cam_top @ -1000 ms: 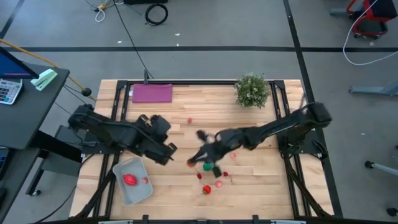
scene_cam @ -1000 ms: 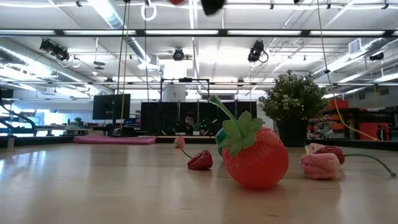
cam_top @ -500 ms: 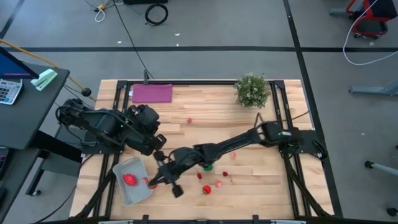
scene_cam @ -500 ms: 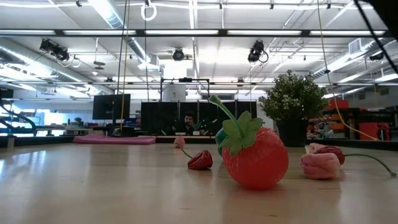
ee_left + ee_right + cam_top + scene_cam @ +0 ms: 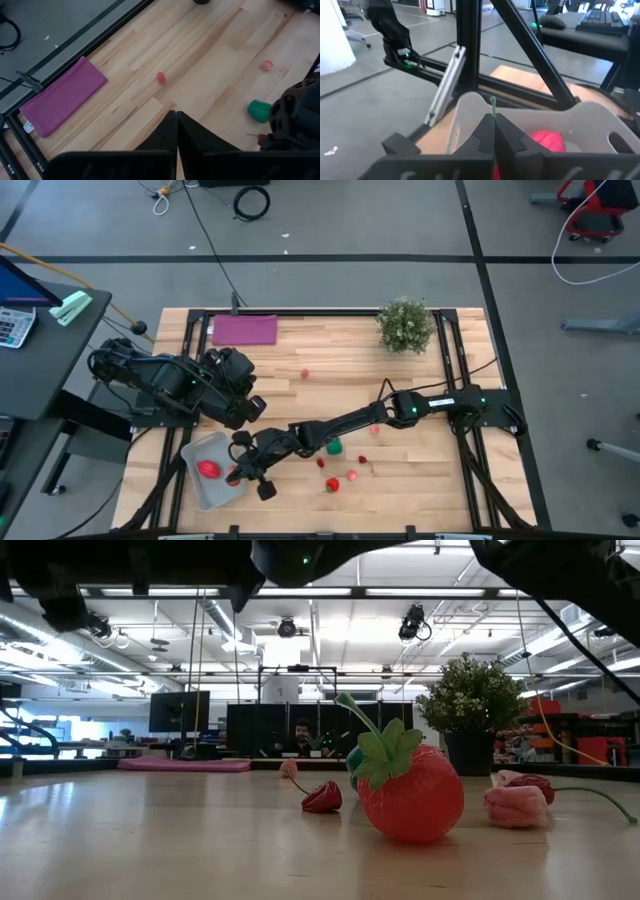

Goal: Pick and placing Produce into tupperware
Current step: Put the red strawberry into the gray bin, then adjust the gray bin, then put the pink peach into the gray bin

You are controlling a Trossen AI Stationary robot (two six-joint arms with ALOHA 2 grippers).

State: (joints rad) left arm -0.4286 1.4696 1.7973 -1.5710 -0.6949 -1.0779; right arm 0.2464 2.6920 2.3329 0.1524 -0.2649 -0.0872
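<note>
The right arm reaches across the table from its base on the right, stretched low and long toward the near left corner. Its right gripper (image 5: 243, 470) hangs over the inner edge of the tupperware (image 5: 196, 484), fingers pressed together on the thin green stem (image 5: 493, 107) of a piece of produce; the fruit itself is mostly hidden below the fingers in the right wrist view, though a red patch (image 5: 233, 476) at the fingertips in the high view looks to be it. Inside the translucent container lies a red toy fruit (image 5: 208, 469), seen as a pink-red lump (image 5: 547, 140) past the fingers.

The left gripper (image 5: 252, 408) waits above the table just beyond the container, jaws fully closed and holding nothing; its dark fingers (image 5: 170, 131) meet in a tight seam.

The remaining produce lies on the bare wood to the right of the container: a green piece (image 5: 334, 446) just beside the right forearm, a red strawberry with a green cap (image 5: 332, 485), two small red bits (image 5: 321, 463) and (image 5: 352, 476) near it, a pale pink piece (image 5: 375, 430) and another small pink one (image 5: 305, 374) well apart toward the far side. In the low view the strawberry (image 5: 410, 792) stands up close, with a small red chili-like piece (image 5: 322, 798) and a crumpled pink piece (image 5: 514, 806) either side.
</note>
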